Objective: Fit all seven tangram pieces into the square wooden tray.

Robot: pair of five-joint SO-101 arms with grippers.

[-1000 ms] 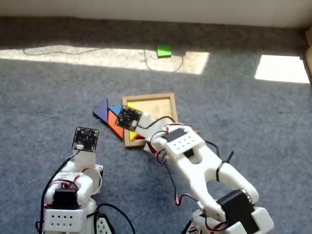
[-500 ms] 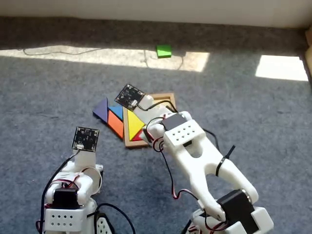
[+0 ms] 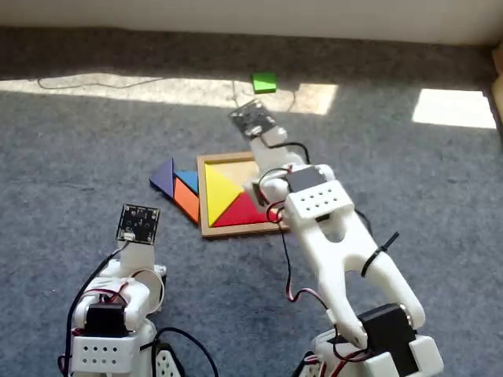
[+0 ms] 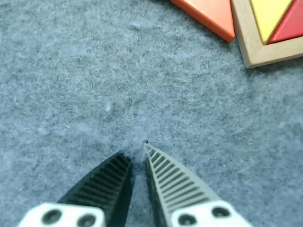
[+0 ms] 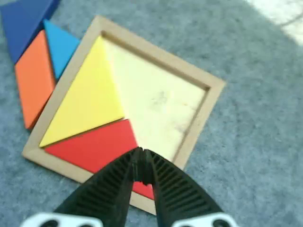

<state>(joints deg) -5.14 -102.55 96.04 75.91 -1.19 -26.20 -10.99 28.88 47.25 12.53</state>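
Left arm point(image 3: 118, 306): it stayed parked at the near edge of the grey carpeted surface point(image 3: 71, 157) through the last second, its wrist in the same spot.
Left jaws: they were all but closed, with a thin slit between the tips and nothing held. They hung just over bare carpet, short of the tray's near corner.
Right arm point(image 3: 338, 243): a second earlier its wrist sat low over the tray's near-left corner, covering the pieces there. It then lifted and turned, ending with its jaws still above the tray.
Right jaws: they were pressed together with the tips touching, and empty.
Meaning for the task: the lift with empty jaws suggested that a placement had just finished and that the arm was free to fetch another piece.
Square wooden tray point(image 5: 161, 56): it lay flat near the middle of the surface, made of pale wood with a raised rim. About half of its floor was bare.
Yellow triangle point(image 3: 220, 192): it was large and seated against the tray's left side.
Red triangle point(image 3: 240, 212): it was large, lay along the near rim, and met the yellow one edge to edge.
Loose pieces: an orange piece point(image 3: 186, 200) touched the tray's left rim on the outside. A light blue triangle point(image 3: 187, 179) and a dark blue triangle point(image 3: 163, 177) lay beside it.
Green block point(image 3: 265, 82): it sat far off, well apart from the tray at the edge of a sunlit patch, and was probably another piece.
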